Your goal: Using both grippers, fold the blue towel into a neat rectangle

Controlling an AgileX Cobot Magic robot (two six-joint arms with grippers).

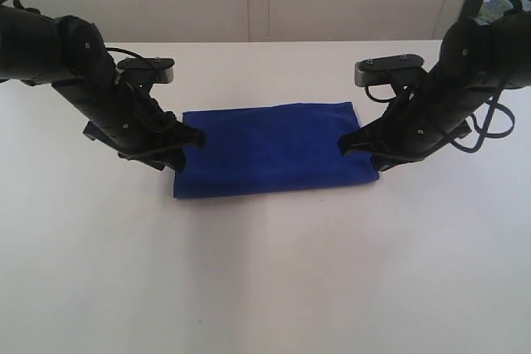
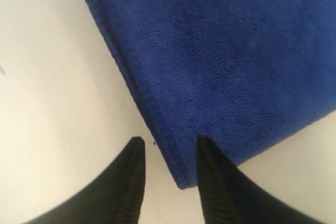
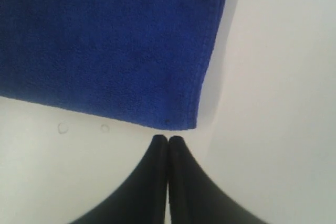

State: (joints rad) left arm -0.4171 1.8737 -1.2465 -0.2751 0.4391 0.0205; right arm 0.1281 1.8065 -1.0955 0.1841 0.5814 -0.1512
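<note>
Bare white counter [image 1: 265, 288] fills the foreground. On the left, the left end effector [image 2: 167, 142] stands partly open, its jaws astride a corner hem of the blue towel [image 1: 270, 151], gripping nothing. The towel lies flat mid-counter between the arms, apparently a doubled rectangle. On the right, the right end effector [image 3: 168, 139] is closed and empty, just off another corner. The cloth looks soft, light and floppy; corners, both layers pinched together, seem the best hold.

Left arm [image 1: 116, 109] slanted inward, jaws apart; right arm [image 1: 423, 118] mirrored (jaws pressed together).
</note>
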